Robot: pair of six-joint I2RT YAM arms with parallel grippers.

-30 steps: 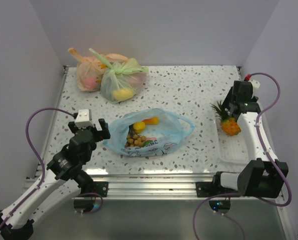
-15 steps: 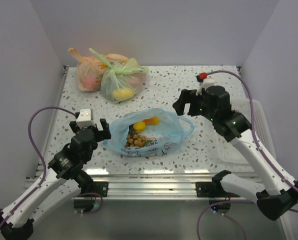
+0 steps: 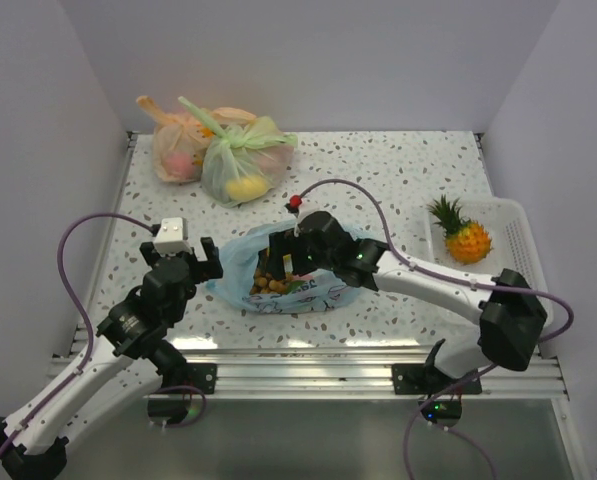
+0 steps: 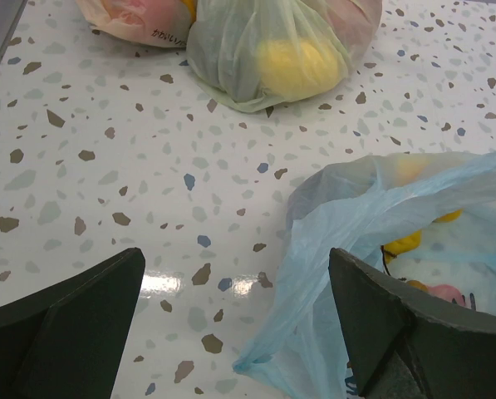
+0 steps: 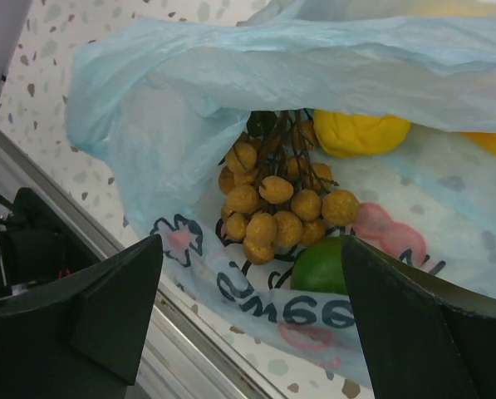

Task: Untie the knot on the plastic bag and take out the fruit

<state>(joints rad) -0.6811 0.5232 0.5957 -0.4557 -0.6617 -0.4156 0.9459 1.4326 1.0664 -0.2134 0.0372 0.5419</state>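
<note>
From above, the right claw (image 3: 280, 262) is hanging spread wide over the open light blue bag (image 3: 328, 292) in the middle of the table (image 3: 398, 180). In the left wrist view, the left claw (image 4: 235, 274) is spread wide too, holding nothing beside the bag. In the right wrist view, I think the right claw should be dropping straight onto the tan berries (image 5: 272, 204) and not pinching plastic; the bag's black letters (image 5: 256, 299) are showing upside down, and I cannot read them.

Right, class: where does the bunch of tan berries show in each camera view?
Top external: the tan berries lie inside the light blue bag, left of centre.
Left wrist: not in view.
Right wrist: picture centre, inside the bag.
Shared landmark: the light blue bag.
</note>
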